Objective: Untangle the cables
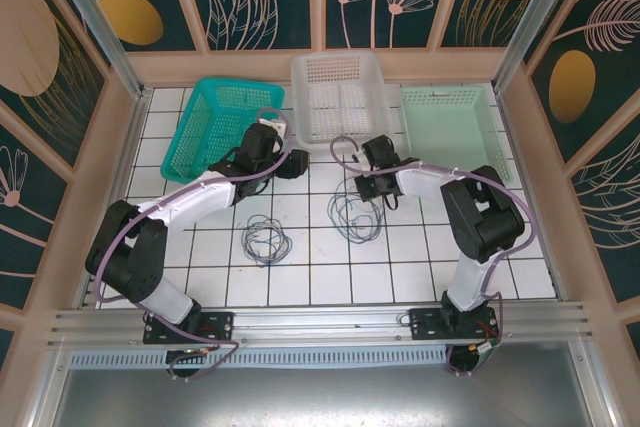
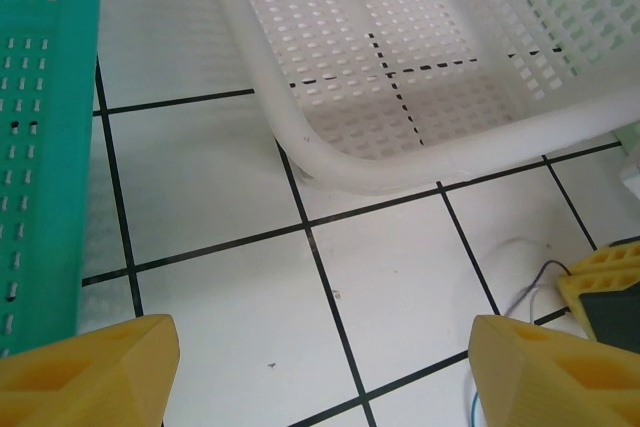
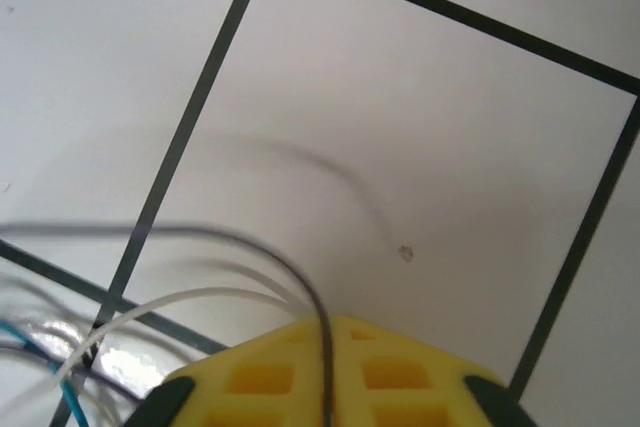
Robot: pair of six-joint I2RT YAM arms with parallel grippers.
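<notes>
Two loose bundles of cables lie on the white tiled table. One bundle [image 1: 265,240] sits left of centre and the other [image 1: 355,215] is just below my right gripper [image 1: 366,187]. In the right wrist view the yellow fingers [image 3: 250,377] are pressed together on a dark grey cable [image 3: 300,282] that runs down between them. Pale grey [image 3: 190,299] and blue [image 3: 30,339] cables trail off to the left. My left gripper [image 1: 292,163] hangs open over bare tile near the white basket, its fingers [image 2: 90,367] wide apart with nothing between them. A cable end [image 2: 530,287] shows at the right edge of that view.
Three baskets line the back of the table: teal [image 1: 205,117], white [image 1: 338,67] and pale green [image 1: 450,97]. The white basket's rim [image 2: 400,162] is close in front of the left gripper, and the teal wall [image 2: 45,147] stands at its left. The right gripper's yellow finger [image 2: 605,272] shows nearby.
</notes>
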